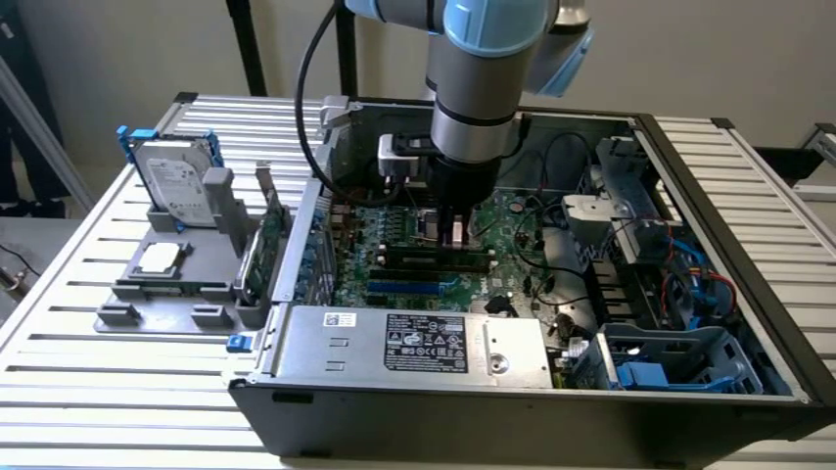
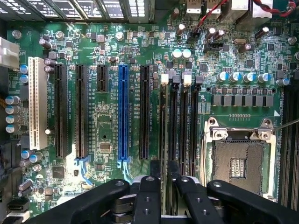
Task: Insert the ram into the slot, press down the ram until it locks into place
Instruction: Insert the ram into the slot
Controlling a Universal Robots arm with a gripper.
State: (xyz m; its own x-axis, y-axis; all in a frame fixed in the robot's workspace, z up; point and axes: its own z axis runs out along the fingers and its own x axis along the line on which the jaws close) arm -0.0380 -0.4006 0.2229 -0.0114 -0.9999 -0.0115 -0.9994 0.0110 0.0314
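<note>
As the claw (image 2: 166, 177) hangs above, the ram (image 2: 162, 122) stands in the slot (image 2: 164, 81).

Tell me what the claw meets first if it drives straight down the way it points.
Likely the ram, standing in the slot right beneath the claw; the gap between them is unclear.

The thin green ram (image 1: 429, 260) stands on edge in the outermost long black slot (image 2: 164, 82).

Nothing can be read: the power supply label (image 1: 426, 344) and hard drive sticker (image 1: 178, 184) are illegible.
</note>
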